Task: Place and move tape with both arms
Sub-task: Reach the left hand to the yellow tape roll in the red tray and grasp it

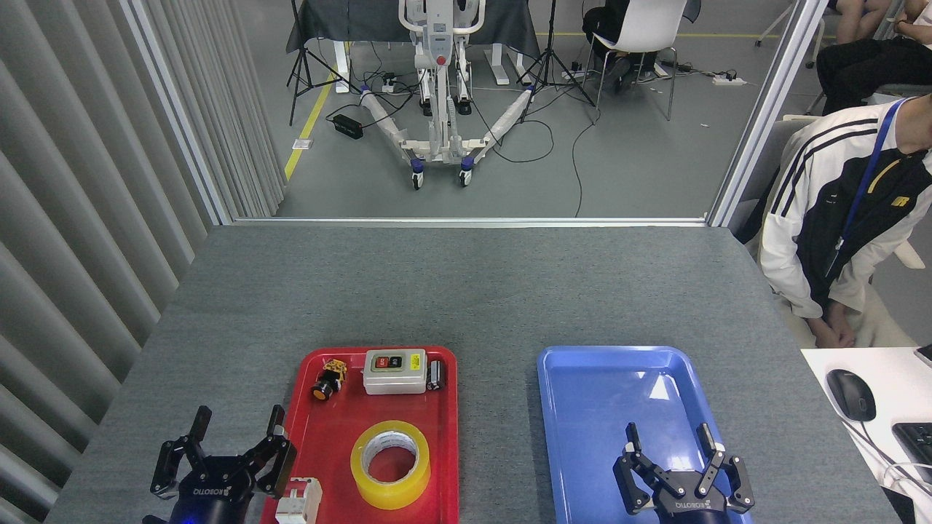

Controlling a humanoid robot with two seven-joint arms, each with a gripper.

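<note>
The tape (390, 463), a yellow roll with a white printed core, lies flat in the near half of the red tray (437, 422). My left gripper (237, 422) stands open over the table just left of the red tray, a hand's width from the tape, with nothing between its fingers. Over the near part of the blue tray (582, 386) my right gripper (670, 434) is open too and holds nothing. Both arms enter at the bottom edge; only the black ROBOTIQ grippers show.
In the red tray also lie a small yellow-capped push button (328, 380), a grey switch box (395, 370), a small black part (435, 375) and a white breaker (300, 501). A seated person (844, 218) is at the right, by a white desk with a mouse (850, 394).
</note>
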